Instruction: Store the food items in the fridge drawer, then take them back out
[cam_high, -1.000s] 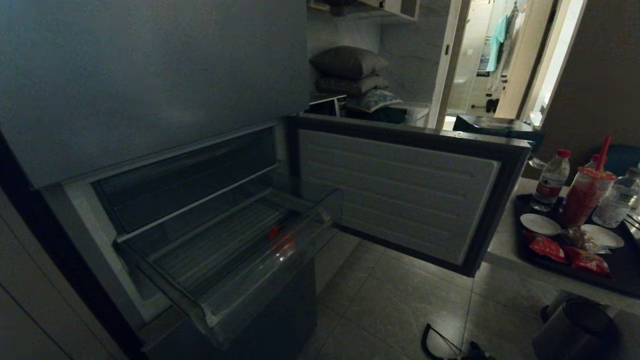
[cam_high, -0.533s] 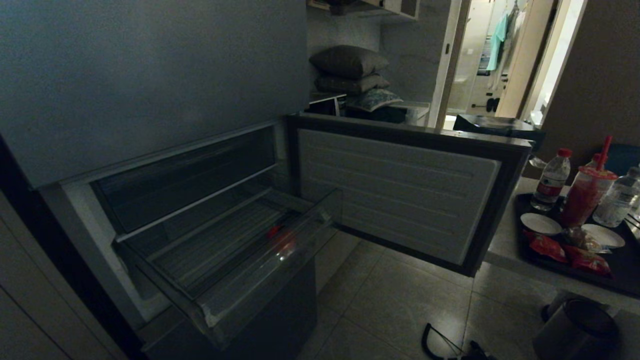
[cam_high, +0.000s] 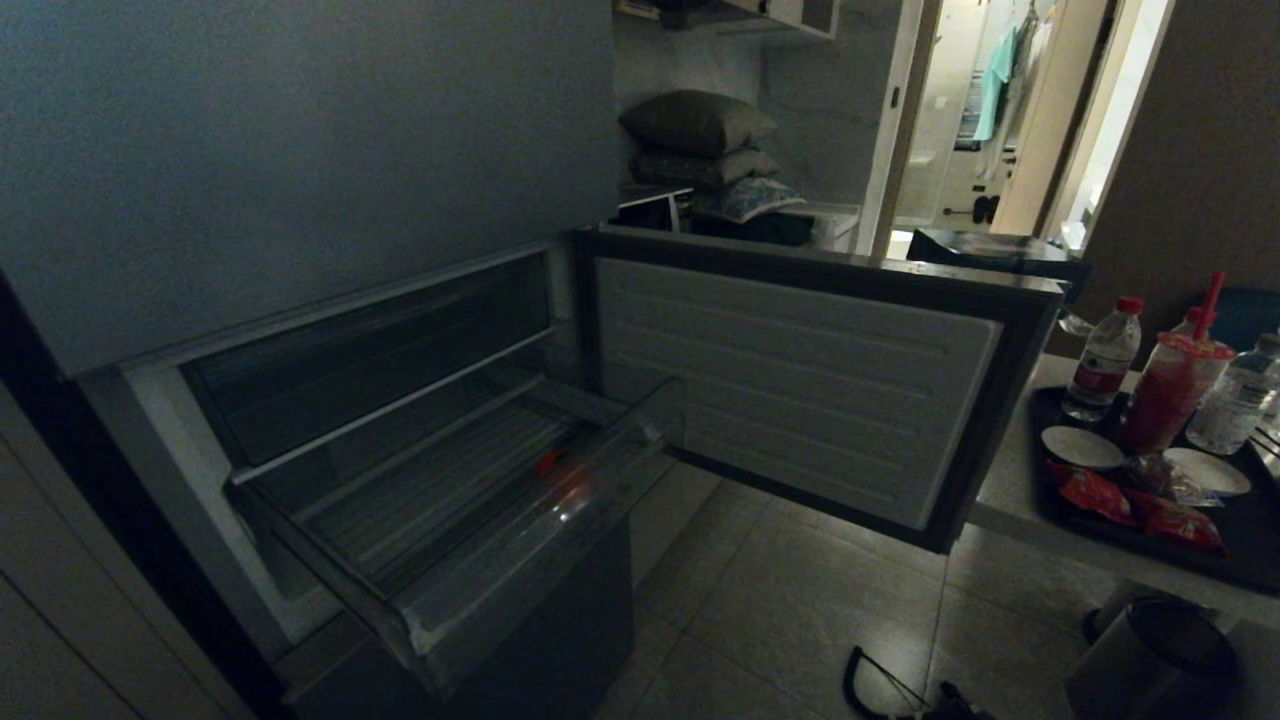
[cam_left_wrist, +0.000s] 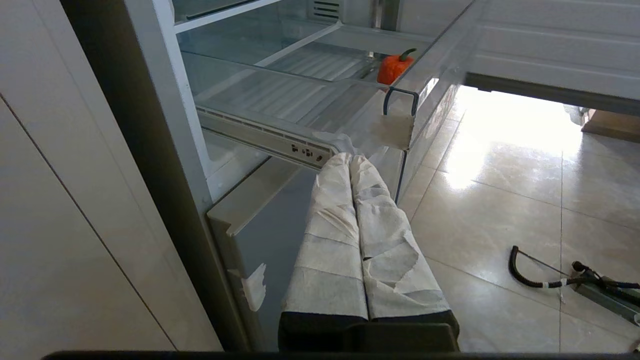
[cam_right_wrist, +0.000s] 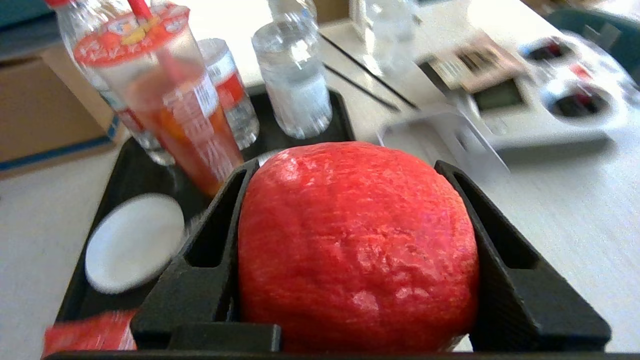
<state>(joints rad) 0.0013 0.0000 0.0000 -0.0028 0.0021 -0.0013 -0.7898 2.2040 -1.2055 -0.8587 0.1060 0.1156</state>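
The round red-orange food item (cam_right_wrist: 357, 245) sits clamped between the two black fingers (cam_right_wrist: 200, 260) of the right pincer (cam_right_wrist: 357, 250), which is outside the head view. The jaws stand wide only because the lump is wide; both inner faces press its sides, so this is a firm grip on the fruit, not an open hand. It hangs over the near edge of the black tray (cam_right_wrist: 125, 170) on the counter (cam_right_wrist: 560, 225), well to the right of the fridge. Beyond it on the tray are the red drink cup with straw (cam_right_wrist: 175, 105), water bottles (cam_right_wrist: 295, 85) and a small white dish (cam_right_wrist: 132, 242); a red snack packet (cam_right_wrist: 90, 335) lies at the tray's near corner.

The fridge drawer (cam_high: 520, 560) is pulled out at the left, its clear front lip toward the robot, and another food item, a small red pepper (cam_left_wrist: 394, 67), still lies at its right end near the front. The open fridge door (cam_high: 800, 390) stands between drawer and counter.

The step in hand looks like carrying the lump from the drawer to the tray on the counter. To do it well, I would bring it over a free spot on the tray, clear of the cup and bottles, and lower it. Set it down on the tray, low enough that it cannot roll, and only then release.

The left pincer (cam_left_wrist: 352, 162) is parked low beside the fridge's lower section, its white-wrapped fingers (cam_left_wrist: 332, 220) pressed together, holding nothing.
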